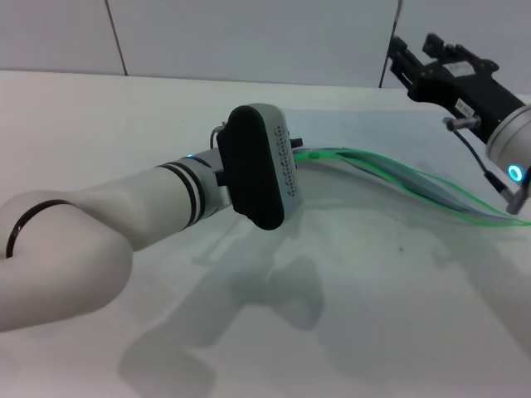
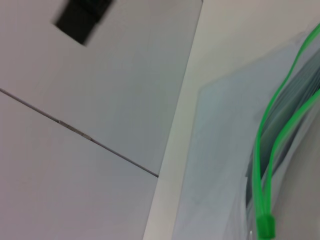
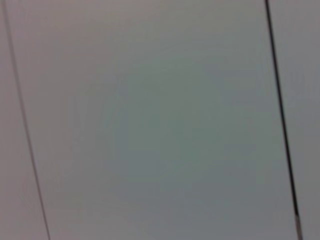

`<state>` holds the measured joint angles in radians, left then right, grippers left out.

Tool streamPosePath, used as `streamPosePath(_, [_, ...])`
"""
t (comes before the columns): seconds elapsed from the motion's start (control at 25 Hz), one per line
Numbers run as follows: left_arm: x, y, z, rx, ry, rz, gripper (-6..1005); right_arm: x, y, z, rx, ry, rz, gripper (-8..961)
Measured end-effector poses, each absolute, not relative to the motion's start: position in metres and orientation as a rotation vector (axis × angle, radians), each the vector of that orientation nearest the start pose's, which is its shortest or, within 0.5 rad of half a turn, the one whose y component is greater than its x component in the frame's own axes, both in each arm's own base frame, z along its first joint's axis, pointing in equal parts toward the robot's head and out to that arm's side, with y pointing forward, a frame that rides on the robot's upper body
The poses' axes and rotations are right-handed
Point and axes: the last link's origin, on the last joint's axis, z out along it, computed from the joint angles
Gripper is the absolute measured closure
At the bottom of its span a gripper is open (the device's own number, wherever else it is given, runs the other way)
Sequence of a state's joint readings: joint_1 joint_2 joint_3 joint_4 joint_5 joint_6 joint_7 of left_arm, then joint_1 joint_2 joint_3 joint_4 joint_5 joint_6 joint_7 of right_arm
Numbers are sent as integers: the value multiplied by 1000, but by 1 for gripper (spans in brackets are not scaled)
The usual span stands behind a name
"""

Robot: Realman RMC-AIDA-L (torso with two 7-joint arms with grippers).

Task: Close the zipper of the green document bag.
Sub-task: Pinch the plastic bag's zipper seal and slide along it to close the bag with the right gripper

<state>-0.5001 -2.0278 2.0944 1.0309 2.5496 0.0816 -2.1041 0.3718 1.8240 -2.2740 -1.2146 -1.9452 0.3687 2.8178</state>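
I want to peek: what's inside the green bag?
Through the open zipper, the green document bag shows only greyish layers inside; what they are can't be told, and the plastic hides the rest.

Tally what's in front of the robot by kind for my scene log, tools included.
Document bags: 1, the green document bag, lifted off the table, its zipper still gaping.
Zipper sliders: 1, the green slider.
Tools: 2, the left tool at the bag's near end, the right tool raised at far right.
Total: 4.
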Motion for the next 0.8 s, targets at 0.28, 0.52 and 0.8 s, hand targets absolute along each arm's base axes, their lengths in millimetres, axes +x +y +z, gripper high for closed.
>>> streamPosePath(0.28, [-168,384,-95,-2245,430,116,944,195,387,-12,-1878,830,734,432])
streamPosePath(0.52, [-168,384,-95,-2245,430,116,944,199,388,-9,-1829,874,758,432])
streamPosePath(0.8, [-167,384,-95,-2244,429,115,944,191,387,-7,-1802,874,807,432])
